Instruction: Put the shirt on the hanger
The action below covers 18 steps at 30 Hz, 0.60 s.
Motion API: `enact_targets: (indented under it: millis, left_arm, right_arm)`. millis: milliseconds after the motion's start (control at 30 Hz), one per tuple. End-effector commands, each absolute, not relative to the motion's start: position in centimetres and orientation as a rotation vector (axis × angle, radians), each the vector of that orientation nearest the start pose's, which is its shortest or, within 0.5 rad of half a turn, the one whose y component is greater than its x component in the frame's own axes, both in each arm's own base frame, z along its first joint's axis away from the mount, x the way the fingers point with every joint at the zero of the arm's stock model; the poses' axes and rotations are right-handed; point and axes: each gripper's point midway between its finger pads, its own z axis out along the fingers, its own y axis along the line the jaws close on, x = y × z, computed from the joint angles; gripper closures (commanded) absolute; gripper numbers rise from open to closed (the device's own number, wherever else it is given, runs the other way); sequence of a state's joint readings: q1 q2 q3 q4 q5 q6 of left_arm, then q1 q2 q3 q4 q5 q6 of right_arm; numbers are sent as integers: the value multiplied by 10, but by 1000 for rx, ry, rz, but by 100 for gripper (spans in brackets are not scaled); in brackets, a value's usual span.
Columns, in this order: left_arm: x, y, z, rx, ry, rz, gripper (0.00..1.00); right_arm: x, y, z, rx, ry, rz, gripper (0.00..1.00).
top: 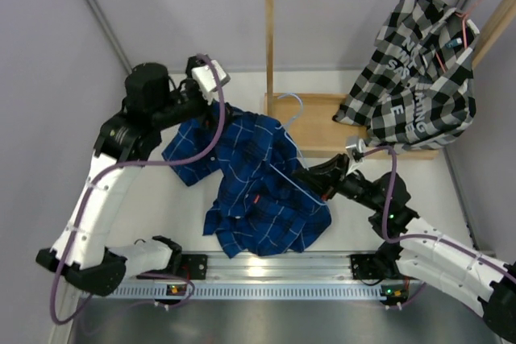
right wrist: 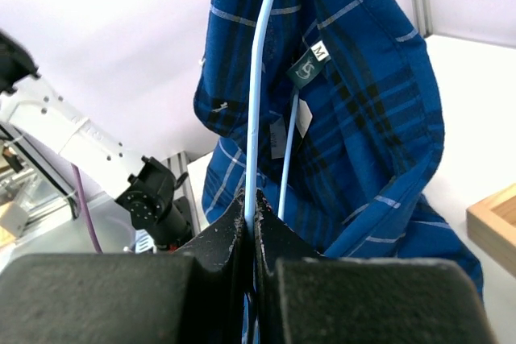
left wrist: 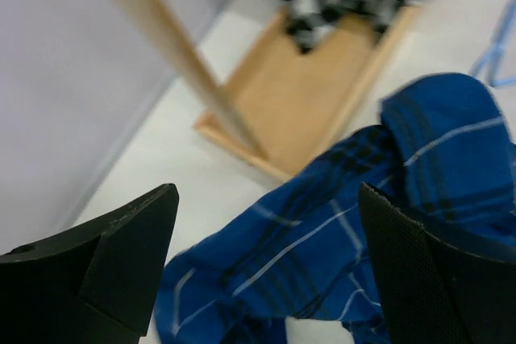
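Note:
The royal-blue checked shirt [top: 256, 187] lies crumpled mid-table, partly lifted on the light-blue hanger [top: 293, 109], whose hook sticks out above the collar. My right gripper [top: 321, 181] is shut on the hanger's thin wire [right wrist: 256, 86] at the shirt's right edge. In the right wrist view the gripper [right wrist: 251, 199] pinches the wire, and the shirt [right wrist: 363, 118] drapes over the hanger with its size label showing. My left gripper [top: 211, 110] is open and empty above the shirt's upper-left part. In the left wrist view the jaws [left wrist: 268, 199] stand wide apart over the blue fabric [left wrist: 322, 239].
A wooden clothes rack stands at the back, with its post [top: 269, 38] and flat base [top: 316, 122] just behind the shirt. A black-and-white checked shirt [top: 415, 78] hangs from it on a pink hanger [top: 477, 2]. A metal rail [top: 274, 267] runs along the near edge.

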State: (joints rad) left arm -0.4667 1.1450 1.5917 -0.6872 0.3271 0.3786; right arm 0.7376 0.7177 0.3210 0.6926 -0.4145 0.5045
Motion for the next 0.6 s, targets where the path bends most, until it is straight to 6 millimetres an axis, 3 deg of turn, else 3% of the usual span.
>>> enact_targets:
  millis: [0,67,200,367,467,567]
  left_arm:
    - [215,-240,409,1376,1351,-878,5]
    - [205,-246,421,1420,1290,-966,5]
    - [201,-254,416,1452,1258,-1068,7]
    - [214,-261,401,1435,1337,-1115,19]
    - [217,-263,398,1422,1369,-1141,18]
    - [205,-265,396,1442,1339,-1200,17]
  right_arm:
    - [150,260,307,-593,1184,1276,100]
    - [148,258,307,-603,1179,1257,100]
    - [144,258,303,-651,1200,1245,100]
    - [130,257,306,-726,1173,1260,100]
    - [127,256,309,-746,1163,1250,100]
    - [125,257,312,-777,1161,1243,100]
